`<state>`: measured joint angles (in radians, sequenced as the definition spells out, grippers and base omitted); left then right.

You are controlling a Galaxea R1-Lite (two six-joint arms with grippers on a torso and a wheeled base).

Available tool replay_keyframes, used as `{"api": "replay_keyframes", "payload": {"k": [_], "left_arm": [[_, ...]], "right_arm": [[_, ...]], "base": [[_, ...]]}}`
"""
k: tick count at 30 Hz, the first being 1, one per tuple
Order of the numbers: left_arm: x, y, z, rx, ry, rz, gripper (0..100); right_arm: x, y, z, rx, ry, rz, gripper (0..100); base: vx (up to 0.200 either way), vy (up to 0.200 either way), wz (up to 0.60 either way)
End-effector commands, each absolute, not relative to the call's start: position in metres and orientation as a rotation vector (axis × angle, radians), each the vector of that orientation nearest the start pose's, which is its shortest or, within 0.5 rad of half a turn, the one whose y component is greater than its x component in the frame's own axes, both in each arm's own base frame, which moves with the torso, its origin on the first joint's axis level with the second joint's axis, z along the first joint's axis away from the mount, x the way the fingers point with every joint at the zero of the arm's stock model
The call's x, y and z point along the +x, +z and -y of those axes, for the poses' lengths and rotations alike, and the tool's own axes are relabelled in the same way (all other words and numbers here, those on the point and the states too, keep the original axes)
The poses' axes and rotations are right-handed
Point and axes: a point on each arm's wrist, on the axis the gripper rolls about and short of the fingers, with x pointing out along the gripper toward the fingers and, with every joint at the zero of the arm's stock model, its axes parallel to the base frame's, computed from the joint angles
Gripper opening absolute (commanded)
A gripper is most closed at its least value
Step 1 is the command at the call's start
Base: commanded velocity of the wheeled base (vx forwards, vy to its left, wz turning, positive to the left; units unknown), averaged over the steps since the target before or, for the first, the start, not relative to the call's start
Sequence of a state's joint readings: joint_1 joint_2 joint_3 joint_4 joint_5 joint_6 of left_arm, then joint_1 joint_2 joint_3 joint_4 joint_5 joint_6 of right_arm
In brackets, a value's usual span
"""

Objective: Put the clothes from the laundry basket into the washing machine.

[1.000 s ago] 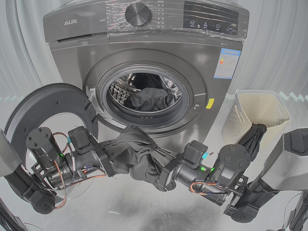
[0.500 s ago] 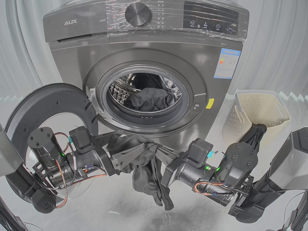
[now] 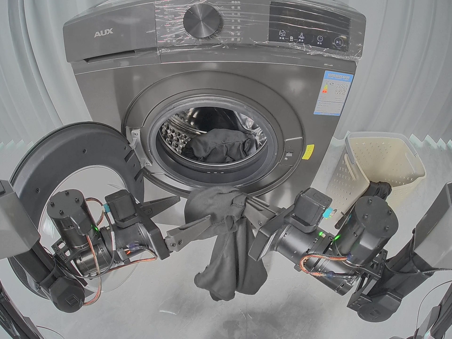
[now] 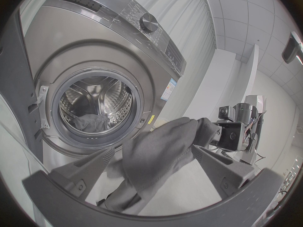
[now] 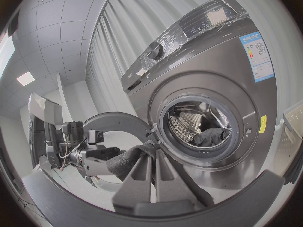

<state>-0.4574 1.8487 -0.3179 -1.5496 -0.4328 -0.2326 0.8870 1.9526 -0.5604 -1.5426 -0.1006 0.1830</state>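
A dark garment [image 3: 230, 255] hangs in front of the washing machine [image 3: 212, 85], below its round opening. My right gripper [image 3: 245, 205] is shut on the garment's top, and the cloth droops from it toward the floor. In the right wrist view the shut right gripper [image 5: 153, 152] pinches the same dark garment [image 5: 129, 160]. My left gripper [image 3: 193, 209] is open just left of the cloth, its lower finger [image 3: 188, 230] touching the fabric. In the left wrist view the garment [image 4: 157, 148] lies between the spread fingers [image 4: 94, 161]. Another dark garment [image 3: 219, 144] lies in the drum.
The machine's door [image 3: 70, 151] stands swung open at the left, behind my left arm. A cream laundry basket [image 3: 391, 158] stands right of the machine with a dark cloth [image 3: 379, 190] hanging over its front rim. Bare grey floor lies below the hanging garment.
My left gripper opened, let go of the garment and stayed about in place. My right gripper rose and shifted right with the garment, which now hangs long instead of bunched between both grippers.
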Motion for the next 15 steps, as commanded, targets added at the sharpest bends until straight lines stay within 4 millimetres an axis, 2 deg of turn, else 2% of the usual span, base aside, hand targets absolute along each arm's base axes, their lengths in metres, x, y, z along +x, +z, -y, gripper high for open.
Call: {"api": "replay_keyframes", "payload": {"k": [1,9,15], "left_arm": [[0.235,0.116,0.123,-0.217,-0.875,-0.097,100],[0.245,0.107,0.111,-0.196,-0.816,-0.112,100],[0.251,0.097,0.109,-0.147,-0.803,-0.128,100]], "right_arm": [[0.207,0.142,-0.244,0.258,0.783,0.093,0],[0.206,0.157,-0.236,0.276,0.775,0.137,0],[0.202,0.159,-0.235,0.278,0.78,0.139,0]], "base": [[0.0,0.0,0.0],[0.0,0.0,0.0],[0.0,0.0,0.0]]}}
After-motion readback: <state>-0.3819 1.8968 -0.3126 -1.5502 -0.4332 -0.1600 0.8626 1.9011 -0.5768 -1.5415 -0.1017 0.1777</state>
